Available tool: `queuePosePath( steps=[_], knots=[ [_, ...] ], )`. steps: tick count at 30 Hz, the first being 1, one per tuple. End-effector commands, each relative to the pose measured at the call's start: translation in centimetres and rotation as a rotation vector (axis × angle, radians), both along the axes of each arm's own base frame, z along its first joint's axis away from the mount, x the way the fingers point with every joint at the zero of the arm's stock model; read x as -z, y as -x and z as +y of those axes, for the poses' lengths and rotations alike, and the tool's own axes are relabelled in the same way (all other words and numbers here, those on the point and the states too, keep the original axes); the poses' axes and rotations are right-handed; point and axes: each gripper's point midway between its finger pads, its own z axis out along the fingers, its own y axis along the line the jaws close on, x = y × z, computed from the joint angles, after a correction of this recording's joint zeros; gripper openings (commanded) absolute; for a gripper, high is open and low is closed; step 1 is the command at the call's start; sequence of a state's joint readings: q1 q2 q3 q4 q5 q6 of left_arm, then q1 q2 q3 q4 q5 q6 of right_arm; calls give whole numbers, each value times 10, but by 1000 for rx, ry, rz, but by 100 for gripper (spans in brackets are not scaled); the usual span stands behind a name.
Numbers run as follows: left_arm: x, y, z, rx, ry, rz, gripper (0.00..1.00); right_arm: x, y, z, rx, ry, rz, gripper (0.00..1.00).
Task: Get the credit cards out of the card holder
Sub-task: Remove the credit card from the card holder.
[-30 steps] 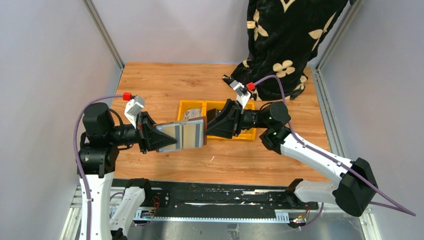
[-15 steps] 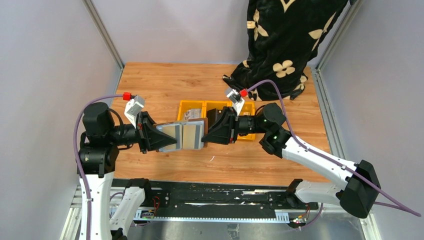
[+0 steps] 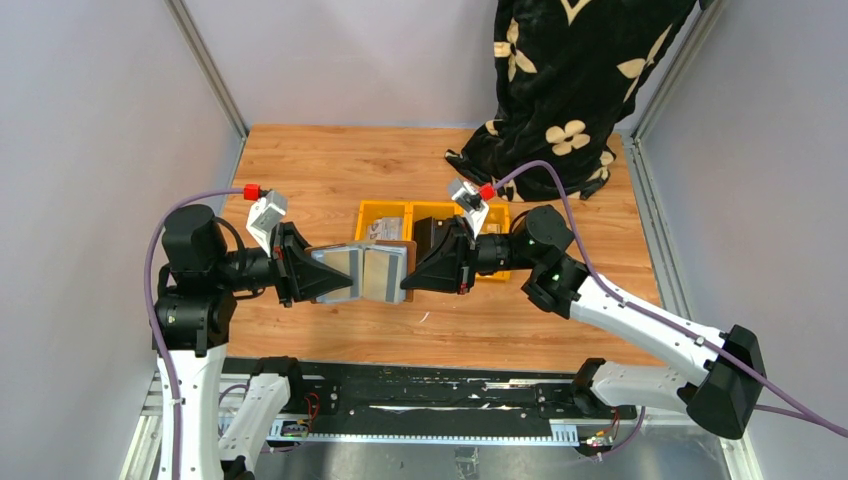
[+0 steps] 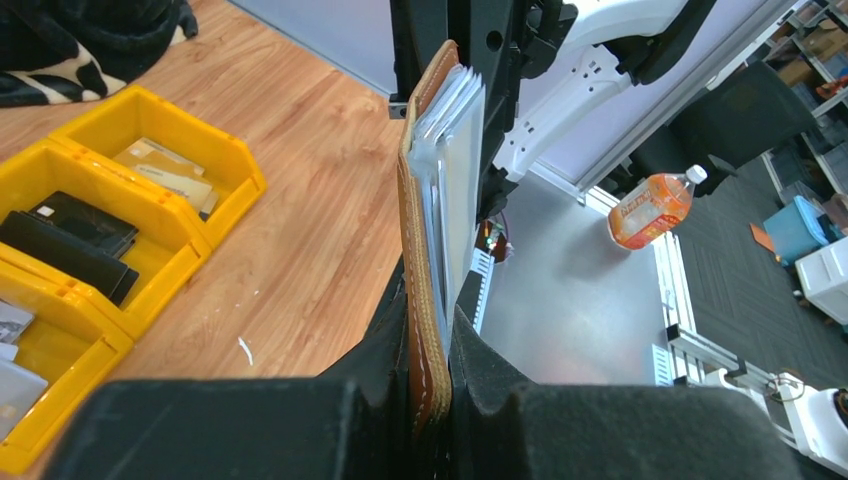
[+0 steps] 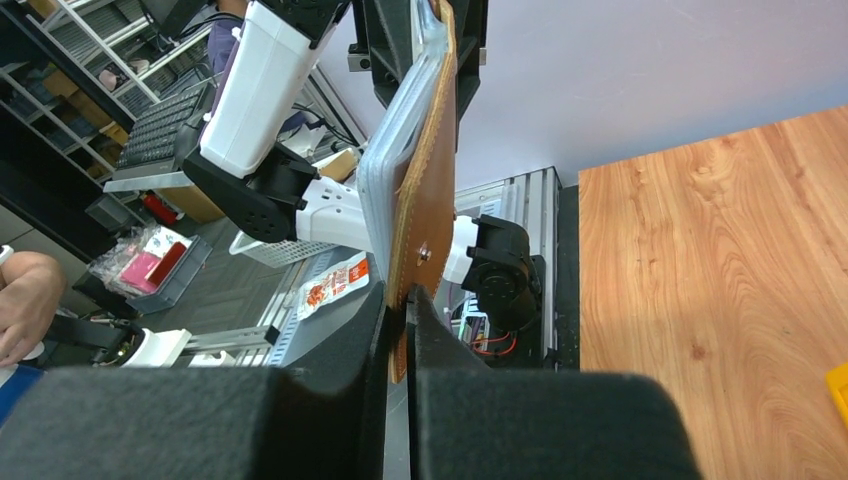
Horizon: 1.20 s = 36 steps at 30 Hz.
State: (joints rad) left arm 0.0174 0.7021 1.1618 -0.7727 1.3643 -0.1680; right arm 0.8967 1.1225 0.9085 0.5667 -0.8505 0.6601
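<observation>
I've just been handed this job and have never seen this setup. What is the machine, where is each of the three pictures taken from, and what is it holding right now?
The machine is two robot arms bolted at the near edge of a wooden table. The wide picture looks down from above and behind them. The other two pictures come from a small camera on each wrist, so the black shapes along their bottom edges are that arm's own fingers.

Held in the air between the arms is the brown card holder, open, with its clear sleeves facing up. The left gripper pinches one end and the right gripper pinches the other. Each wrist view shows the holder edge-on.

Behind it on the table sits a yellow tray. Its compartments hold tan cards and black cards. A black flowered cloth is at the far right corner.
</observation>
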Motion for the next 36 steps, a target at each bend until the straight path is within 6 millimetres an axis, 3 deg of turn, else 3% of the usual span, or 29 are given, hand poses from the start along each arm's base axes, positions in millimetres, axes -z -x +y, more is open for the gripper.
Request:
queuePosePath(
  steps=[1,14,18,25,26,28,30,31,36],
  knots=[
    [-11,12,-2,53,18,-12,7,-23,20,-3,-65,-63,-71,8],
    [-12,12,-2,51,18,-14,7,-29,25,-1,-106,-78,-58,16],
    [-13,12,-2,50,18,-17,7,-28,14,4,-50,-63,-42,5],
    [-12,13,-2,49,17,-16,7,-20,-4,10,76,-6,-26,0],
    [-12,13,-2,50,17,-16,7,-18,-6,12,107,17,-30,1],
    [-12,12,-2,48,17,-16,7,-13,-14,17,192,85,-54,17],
    [-12,12,-2,45,16,-16,7,-8,-21,22,275,143,-85,22],
    [-12,12,-2,48,16,-16,7,-6,-27,28,350,188,-91,32],
    [-12,13,-2,43,16,-21,7,7,-44,28,511,297,-111,40]
  ],
)
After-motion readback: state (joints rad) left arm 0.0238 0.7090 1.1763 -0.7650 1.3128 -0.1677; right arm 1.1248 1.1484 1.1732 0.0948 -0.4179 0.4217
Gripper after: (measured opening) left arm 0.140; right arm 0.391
